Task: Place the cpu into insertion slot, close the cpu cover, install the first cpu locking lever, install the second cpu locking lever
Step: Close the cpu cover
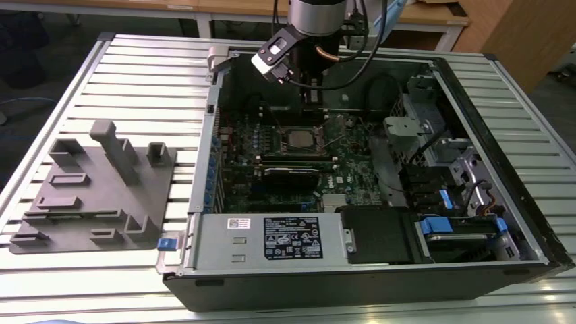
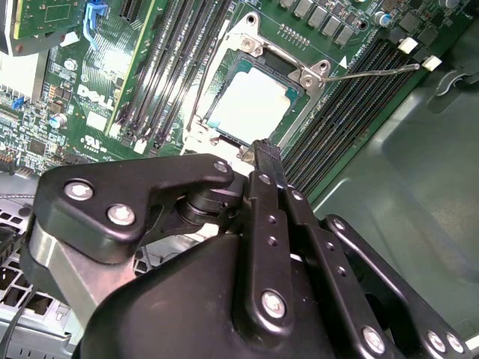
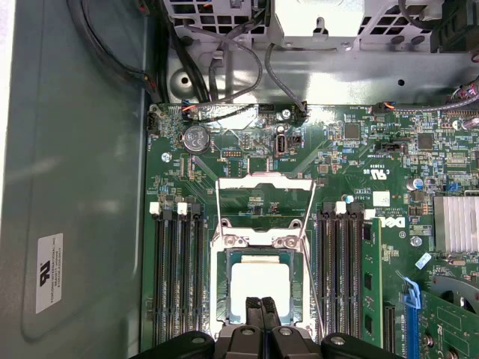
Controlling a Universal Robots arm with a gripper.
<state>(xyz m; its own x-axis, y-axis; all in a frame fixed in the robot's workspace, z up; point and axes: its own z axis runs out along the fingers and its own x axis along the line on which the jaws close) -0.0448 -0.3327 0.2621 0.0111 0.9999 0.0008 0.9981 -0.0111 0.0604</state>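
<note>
The gripper hangs low over the circuit board with its 2 fingers clenched together and nothing between them, the tips poised just beside the near edge of the insertion slot. The cpu is already seated in that slot, its pale metal top lying bare beside the cover, which still stands open. So the step in hand looks like closing the cpu cover. 1 thin wire lever juts out over the memory slots, and a second wire lever stands along the other side, neither apparently latched. Judging by this, the step calls for the closed fingertips to push the raised cover over and down onto the cpu without slipping off onto the board. Beyond lie cables and the open computer case on the slatted table.
</note>
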